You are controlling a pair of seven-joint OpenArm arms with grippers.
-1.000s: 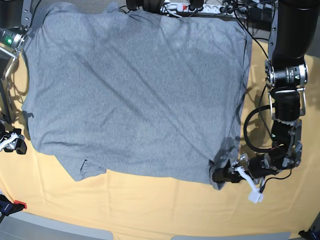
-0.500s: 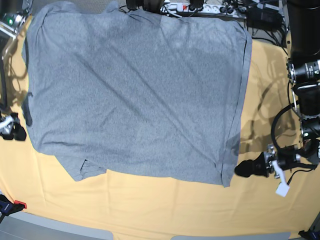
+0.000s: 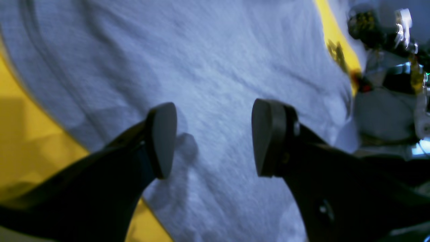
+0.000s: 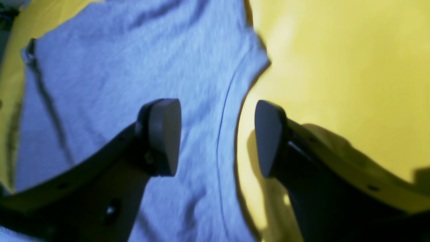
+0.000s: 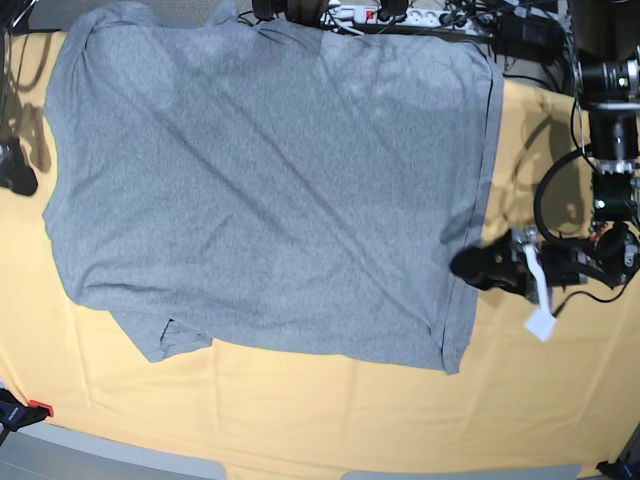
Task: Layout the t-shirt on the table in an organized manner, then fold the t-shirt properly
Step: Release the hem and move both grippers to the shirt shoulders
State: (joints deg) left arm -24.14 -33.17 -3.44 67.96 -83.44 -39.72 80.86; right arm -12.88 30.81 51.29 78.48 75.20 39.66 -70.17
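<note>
Scanning from the left of the base view, we find the right end effector (image 5: 14, 168) only as a dark shape at the frame edge, beside the t-shirt (image 5: 270, 180). Its wrist camera shows its pads (image 4: 163, 136) spread apart with nothing between them, hanging above a stitched edge of the shirt where grey fabric meets the yellow counter (image 4: 336, 67). We can read no lettering on the shirt's upward face; only plain heather grey shows. The shirt lies spread flat across the counter (image 5: 300, 410), one sleeve poking out at its lower left. At the right, the left end effector (image 5: 478, 266) reaches in low from a bent arm, its tip at the shirt's right edge. Its pads (image 3: 162, 139) stand open over grey cloth, holding nothing.
</note>
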